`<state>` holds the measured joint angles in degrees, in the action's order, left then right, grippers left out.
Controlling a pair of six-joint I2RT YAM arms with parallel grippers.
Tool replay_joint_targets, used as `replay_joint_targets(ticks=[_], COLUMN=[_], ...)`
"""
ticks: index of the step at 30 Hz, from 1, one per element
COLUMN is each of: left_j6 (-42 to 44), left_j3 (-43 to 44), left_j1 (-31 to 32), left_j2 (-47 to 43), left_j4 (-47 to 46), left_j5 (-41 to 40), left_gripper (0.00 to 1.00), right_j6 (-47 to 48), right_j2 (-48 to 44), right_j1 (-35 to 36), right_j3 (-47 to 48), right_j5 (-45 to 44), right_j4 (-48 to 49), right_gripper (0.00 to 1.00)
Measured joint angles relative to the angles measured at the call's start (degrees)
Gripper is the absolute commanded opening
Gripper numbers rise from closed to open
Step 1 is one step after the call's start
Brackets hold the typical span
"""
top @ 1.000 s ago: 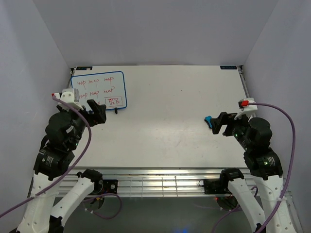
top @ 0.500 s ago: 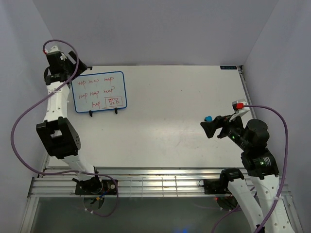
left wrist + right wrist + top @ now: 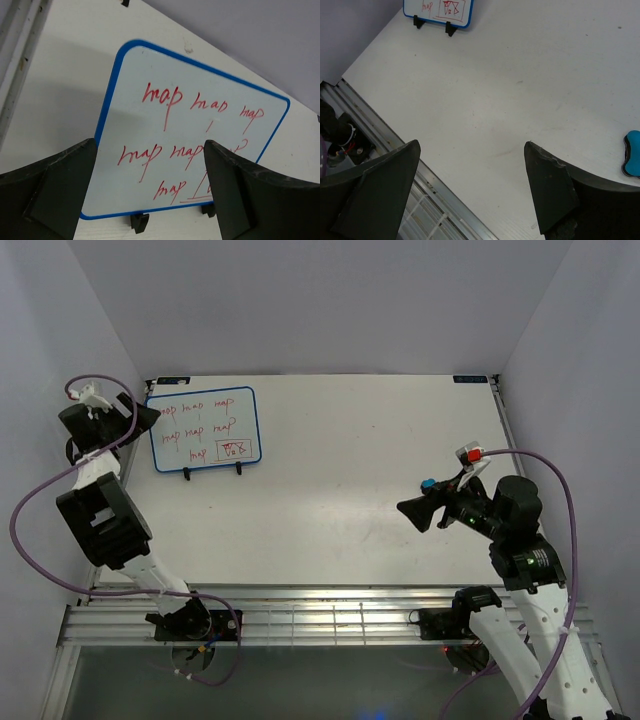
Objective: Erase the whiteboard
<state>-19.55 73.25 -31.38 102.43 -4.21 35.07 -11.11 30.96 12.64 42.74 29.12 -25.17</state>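
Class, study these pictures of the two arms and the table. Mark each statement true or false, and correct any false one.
1. The whiteboard bears red handwriting. True.
2. The right gripper is holding the blue eraser. False: the eraser lies on the table, apart from the open, empty gripper.
3. The left gripper is open, by the whiteboard's left edge. True.
4. The whiteboard has a red frame. False: the frame is blue.
5. The whiteboard has been wiped clean. False: the word "map" shows several times, along with a small boxed drawing.
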Motion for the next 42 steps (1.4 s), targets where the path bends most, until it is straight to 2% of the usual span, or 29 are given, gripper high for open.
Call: replay_joint_targets(ticks=[3, 9, 18, 24, 28, 32, 36, 38, 42], left_j6=[1.2, 4.8, 8.2, 7.3, 6.6, 5.7, 4.1, 2.9, -1.4], left_j3=[-3.4, -2.4, 7.7, 13.9, 16.1, 17.9, 20.4, 21.5, 23.0], left_j1=[-1.4, -3.5, -4.1, -4.1, -3.8, -2.9, -2.1, -1.9, -1.4], left_j2=[1.6, 5.8, 16.5, 22.8, 26.5, 30.0, 32.2, 32.8, 34.2], left_j4=[-3.5, -6.9, -6.1, -7.5, -8.2, -8.3, -8.5, -9.9, -15.3], left_j5=[5.4, 11.5, 15.9, 23.7, 29.6, 33.7, 37.2, 38.8, 42.0], left_gripper=[0.98, 0.98, 0.98, 0.96, 0.91, 0.80, 0.77, 0.77, 0.70], right_j6=[0.7, 2.1, 3.7, 4.3, 4.7, 5.0, 5.2, 5.2, 5.3], right_j2=[0.3, 0.1, 0.4, 1.7, 2.8, 3.1, 3.1, 3.1, 3.3], right_j1=[1.0, 1.8, 2.5, 2.5, 2.5, 2.5, 2.5, 2.5, 2.5], right_j3=[0.3, 0.4, 1.7, 2.1, 2.7, 2.9, 3.1, 3.4, 4.0], right_j5=[1.1, 1.8, 2.2, 2.4, 2.6, 2.6, 2.8, 2.9, 3.4], right_j4=[0.0, -0.3, -1.3, -1.5, -1.7, -1.7, -1.7, -1.7, -1.7], right_gripper=[0.90, 0.90, 0.90, 0.90, 0.90, 0.90, 0.90, 0.90, 0.90])
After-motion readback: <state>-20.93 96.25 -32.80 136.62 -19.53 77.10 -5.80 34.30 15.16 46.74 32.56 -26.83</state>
